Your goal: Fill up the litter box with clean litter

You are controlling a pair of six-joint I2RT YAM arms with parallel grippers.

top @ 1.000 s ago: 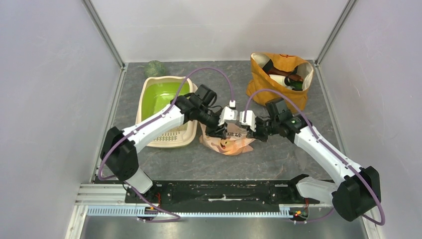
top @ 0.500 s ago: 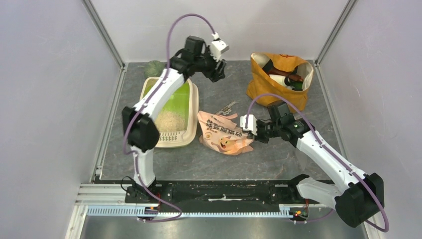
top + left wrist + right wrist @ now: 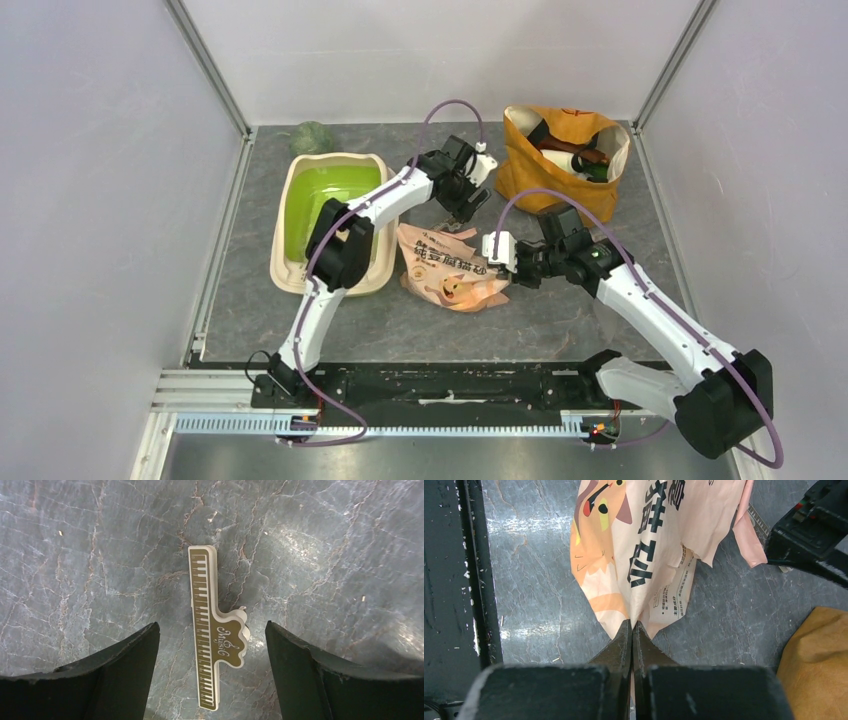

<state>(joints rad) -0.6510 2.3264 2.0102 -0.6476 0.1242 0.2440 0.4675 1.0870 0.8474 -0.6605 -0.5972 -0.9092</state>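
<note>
The litter box [image 3: 290, 215], cream with a green inside, stands at the left; my left arm crosses its near end and no clean litter shows in it. My left gripper [image 3: 467, 204] [image 3: 212, 625] hangs open over a gold piano-key clip [image 3: 202, 605] that lies flat on the table between its fingers, untouched. The peach-orange cat-printed bag [image 3: 445, 265] [image 3: 639, 540] lies in the middle. My right gripper [image 3: 506, 268] [image 3: 631, 622] is shut on the bag's near right edge.
A mustard-yellow fabric bag [image 3: 565, 155] [image 3: 819, 655] holding bottles stands at the back right, close to both grippers. A green round object [image 3: 312, 137] sits behind the litter box. Metal frame rails border the grey stone table on both sides.
My left gripper left the bag, rose to the back, then came down over the clip with its jaws opening wide. The right gripper stayed shut on the bag.
</note>
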